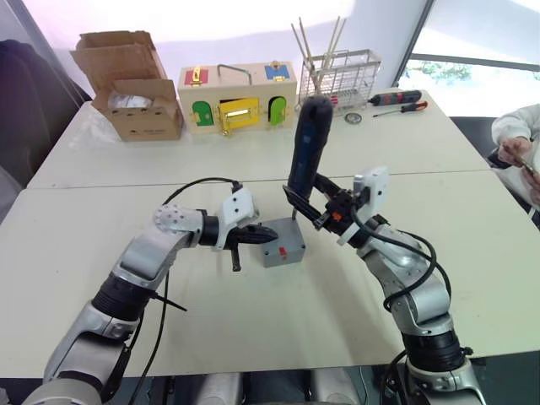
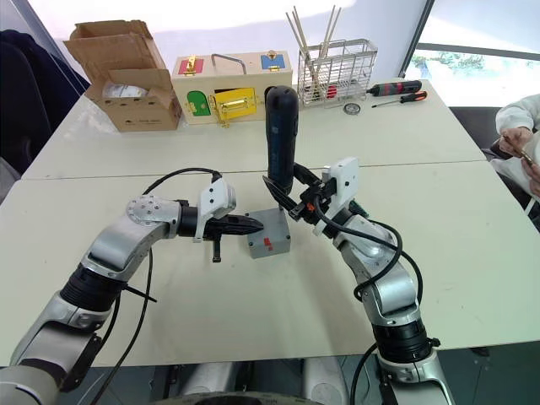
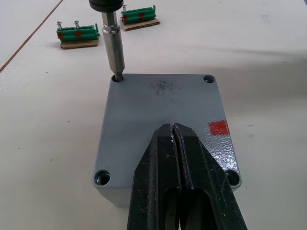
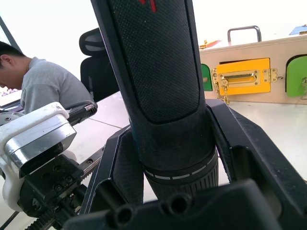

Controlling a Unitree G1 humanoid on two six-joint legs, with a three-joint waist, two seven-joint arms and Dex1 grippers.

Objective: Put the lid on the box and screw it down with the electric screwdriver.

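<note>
White table (image 1: pixel 211 312), seamed across its middle. The grey box (image 1: pixel 283 247) rests near the centre. Beyond the box, along the far edge: cardboard box (image 1: pixel 131 84), wooden box with coloured doors (image 1: pixel 238 97), wire basket (image 1: pixel 339 78), two hand screwdrivers (image 1: pixel 400 102).

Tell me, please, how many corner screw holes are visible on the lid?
4. One hole takes the electric screwdriver bit, one is at the lid's other far corner, and two flank the left end effector, the one by the red mark partly hidden.
</note>
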